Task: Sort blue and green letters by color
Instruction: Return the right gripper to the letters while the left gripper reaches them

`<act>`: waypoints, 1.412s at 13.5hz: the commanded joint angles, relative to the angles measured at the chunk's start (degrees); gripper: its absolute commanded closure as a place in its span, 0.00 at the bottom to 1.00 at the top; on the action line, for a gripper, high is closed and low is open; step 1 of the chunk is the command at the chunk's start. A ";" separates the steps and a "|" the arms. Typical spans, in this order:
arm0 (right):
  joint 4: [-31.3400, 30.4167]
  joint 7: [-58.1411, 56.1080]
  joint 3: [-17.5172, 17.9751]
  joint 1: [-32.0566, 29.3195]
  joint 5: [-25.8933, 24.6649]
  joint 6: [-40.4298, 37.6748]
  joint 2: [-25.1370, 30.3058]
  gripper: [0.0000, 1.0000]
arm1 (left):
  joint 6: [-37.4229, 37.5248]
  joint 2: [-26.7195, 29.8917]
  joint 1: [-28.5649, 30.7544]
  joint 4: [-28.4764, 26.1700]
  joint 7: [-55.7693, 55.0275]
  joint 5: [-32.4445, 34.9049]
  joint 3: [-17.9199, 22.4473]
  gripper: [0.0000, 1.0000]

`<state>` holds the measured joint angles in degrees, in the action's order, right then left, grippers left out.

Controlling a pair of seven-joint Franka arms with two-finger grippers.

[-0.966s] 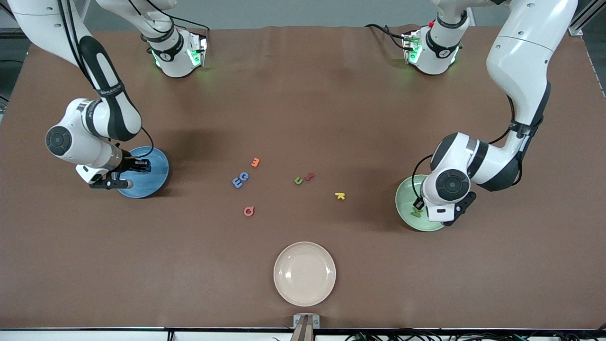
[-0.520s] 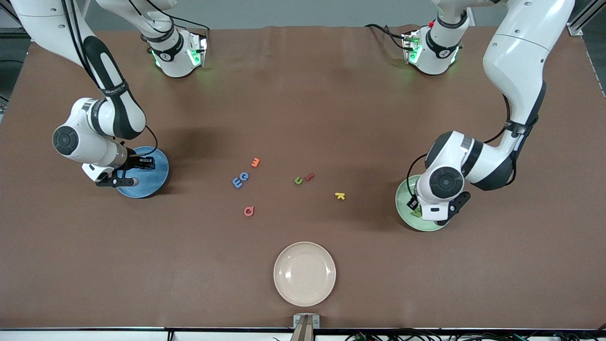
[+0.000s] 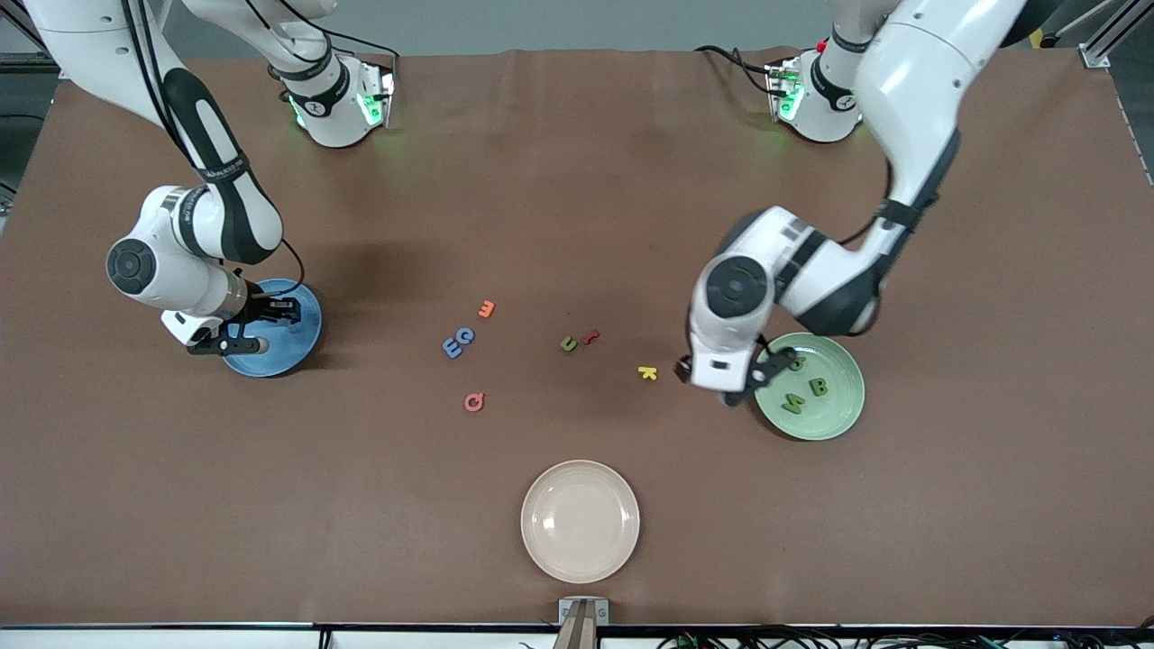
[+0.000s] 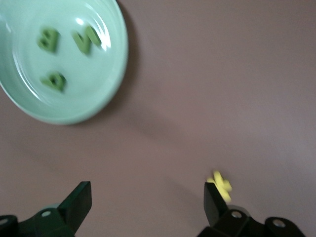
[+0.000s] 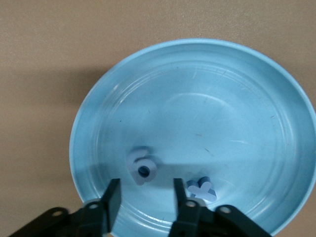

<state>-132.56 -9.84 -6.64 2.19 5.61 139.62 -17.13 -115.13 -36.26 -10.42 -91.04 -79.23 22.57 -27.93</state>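
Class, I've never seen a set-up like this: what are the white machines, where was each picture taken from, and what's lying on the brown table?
Two white robot arms work at a table. One picture looks down from across it; two come from cameras on the wrists. The left pincer, open and empty, hangs over bare table near the yellow K. The right pincer, holding nothing, is over the blue plate with two blue letters in it. The green plate holds three green letters. Two blue letters, a green U and other colours lie mid-table, with a cream plate.
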 commanded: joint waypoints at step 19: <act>11.62 67.23 0.40 25.40 2.73 0.04 -4.92 0.06 | -8.71 -23.06 -19.90 22.92 -40.30 -1.03 3.40 0.26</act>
<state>-123.92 55.80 -5.74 25.82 6.97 139.76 -19.25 -125.25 -58.91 -29.18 -69.87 -119.26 22.43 -25.72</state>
